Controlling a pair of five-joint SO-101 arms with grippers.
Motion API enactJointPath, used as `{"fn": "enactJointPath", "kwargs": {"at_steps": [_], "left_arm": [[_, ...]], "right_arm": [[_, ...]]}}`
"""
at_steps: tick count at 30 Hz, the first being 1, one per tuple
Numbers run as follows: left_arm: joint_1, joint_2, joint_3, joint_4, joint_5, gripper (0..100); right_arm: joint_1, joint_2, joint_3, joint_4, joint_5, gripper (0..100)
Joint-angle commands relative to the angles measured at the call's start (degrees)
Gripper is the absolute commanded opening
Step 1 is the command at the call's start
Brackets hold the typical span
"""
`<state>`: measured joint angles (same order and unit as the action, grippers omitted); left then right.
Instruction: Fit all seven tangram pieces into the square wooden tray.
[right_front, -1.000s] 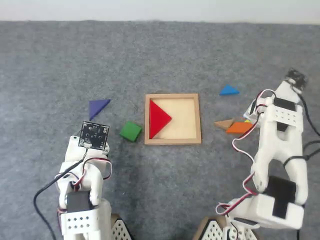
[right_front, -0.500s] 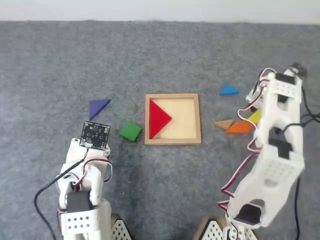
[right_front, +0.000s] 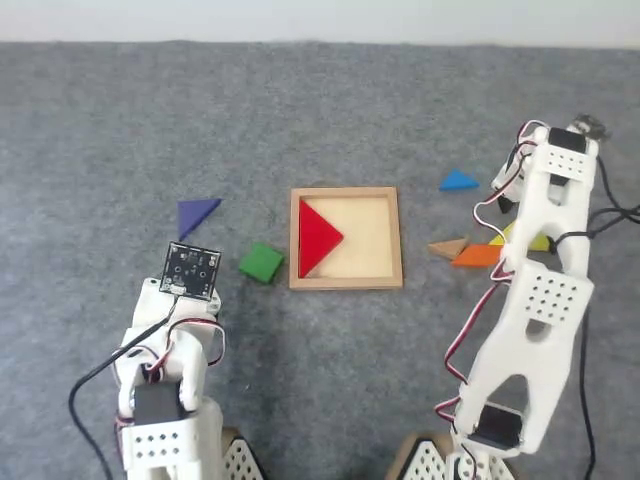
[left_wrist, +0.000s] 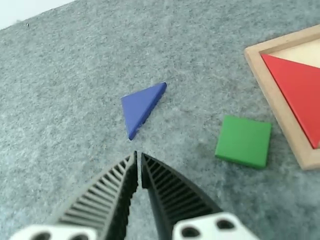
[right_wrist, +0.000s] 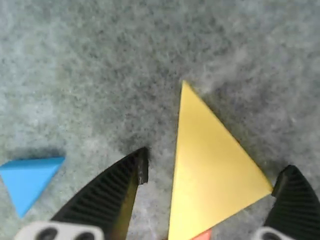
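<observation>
Grey felt table. My right gripper (right_wrist: 216, 172) spread, straddling yellow triangle (right_wrist: 210, 170), right of wooden tray (right_front: 345, 192); contact unclear, probably none. Piece thin, rigid, light, likely slick. I'd pinch low across opposite edges. Orange piece (right_front: 478, 256) crowds near corner; open felt on far side. Left gripper (left_wrist: 138, 162) pressed together near dark blue triangle (left_wrist: 142, 105).

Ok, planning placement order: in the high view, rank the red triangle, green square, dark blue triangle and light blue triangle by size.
Largest: red triangle.
Then green square and dark blue triangle, too alike to rank.
Smallest: light blue triangle.
</observation>
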<state>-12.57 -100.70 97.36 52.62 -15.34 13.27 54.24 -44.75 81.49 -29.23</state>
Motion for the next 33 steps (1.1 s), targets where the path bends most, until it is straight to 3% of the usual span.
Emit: {"fn": "enactJointPath", "kwargs": {"at_steps": [1, 4, 9, 33], "left_arm": [[-0.2, -1.4, -0.8, 0.3, -0.5, 1], [-0.2, -1.4, -0.8, 0.3, -0.5, 1], [-0.3, -1.4, -0.8, 0.3, -0.5, 1], [-0.3, -1.4, -0.8, 0.3, -0.5, 1]], "right_arm": [[-0.7, 2.3, -8.9, 3.8, 1.0, 38.5], [-1.5, 4.5, -11.3, 5.1, 0.0, 38.5], [-2.9, 6.2, -13.5, 9.0, -7.6, 38.4], [-1.1, 8.8, -17.5, 9.6, -8.2, 38.4]]}}
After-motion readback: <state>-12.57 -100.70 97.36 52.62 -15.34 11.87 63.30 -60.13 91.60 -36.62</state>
